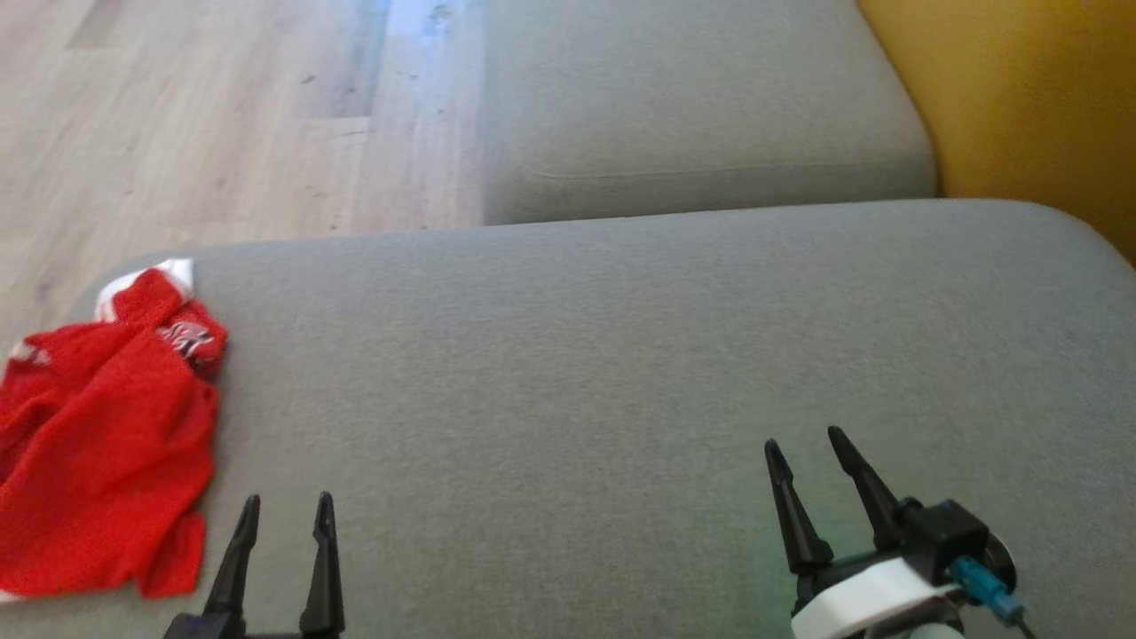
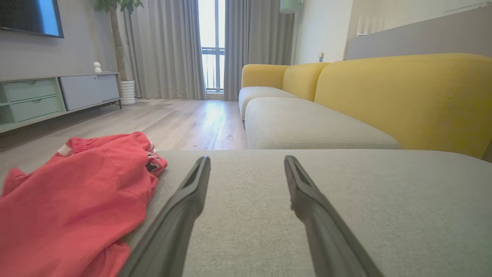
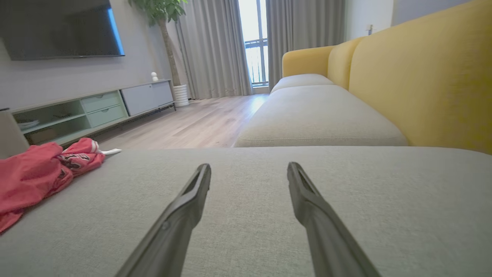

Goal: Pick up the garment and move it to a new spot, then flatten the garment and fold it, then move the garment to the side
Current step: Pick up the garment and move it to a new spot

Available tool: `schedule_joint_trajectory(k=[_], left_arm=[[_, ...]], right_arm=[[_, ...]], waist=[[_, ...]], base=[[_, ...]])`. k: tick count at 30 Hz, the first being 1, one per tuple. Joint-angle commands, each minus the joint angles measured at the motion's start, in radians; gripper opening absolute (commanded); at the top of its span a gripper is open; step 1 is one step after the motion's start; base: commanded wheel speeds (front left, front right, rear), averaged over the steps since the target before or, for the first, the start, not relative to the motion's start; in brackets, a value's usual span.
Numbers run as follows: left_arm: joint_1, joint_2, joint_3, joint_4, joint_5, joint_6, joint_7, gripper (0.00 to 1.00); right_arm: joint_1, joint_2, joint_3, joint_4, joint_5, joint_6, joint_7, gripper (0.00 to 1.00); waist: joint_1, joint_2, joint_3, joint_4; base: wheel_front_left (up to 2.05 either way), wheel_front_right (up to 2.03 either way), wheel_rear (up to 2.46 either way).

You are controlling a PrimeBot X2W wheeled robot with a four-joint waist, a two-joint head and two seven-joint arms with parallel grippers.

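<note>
Head view gives the clearest layout. The red garment (image 1: 102, 435) lies crumpled at the left end of the grey seat cushion (image 1: 568, 355). Its white-trimmed part reaches the far-left corner, close to the edge above the wooden floor (image 1: 177, 133). The left gripper (image 1: 288, 499) hovers at the near side, just to the right of the garment, with its two fingers spread apart and holding nothing. The right gripper (image 1: 802, 437) is well apart on the right, over bare cushion, also spread and empty.

The step in hand seems to be the first pick-up. I think the left gripper is the natural one for it, because it is beside the cloth. It should turn toward the left and come down on a raised fold, not on a flat layer. Then the fingers close on cloth and do not scrape the cushion. The cloth looks thin and loose, so it will probably hang and drag when lifted. Lifting it high enough before carrying it right, toward the free middle of the cushion, should keep it from slipping over the left edge.
</note>
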Motion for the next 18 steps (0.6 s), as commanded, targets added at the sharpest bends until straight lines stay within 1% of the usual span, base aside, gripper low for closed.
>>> schedule_joint_trajectory(k=[1, 13, 18], left_arm=[[-0.034, 0.003, 0.039, -0.027, -0.004, 0.005, -0.012, 1.00], [-0.001, 0.006, 0.095, -0.027, 0.017, 0.001, -0.012, 1.00], [0.018, 0.011, 0.131, -0.037, 0.016, -0.003, -0.012, 1.00]], right_arm=[[-0.020, -0.007, 0.026, -0.027, 0.004, -0.001, -0.014, 1.00], [0.002, -0.007, 0.054, -0.027, 0.036, -0.001, -0.014, 1.00], [-0.003, -0.007, 0.058, -0.023, 0.045, -0.001, -0.014, 1.00]], waist=[[0.0000, 0.0000, -0.006, 0.024], [0.0000, 0.0000, -0.030, 0.224], [0.0000, 0.0000, -0.028, 0.284]], base=[[0.00, 0.00, 0.00], [0.00, 0.00, 0.00], [0.00, 0.00, 0.00]])
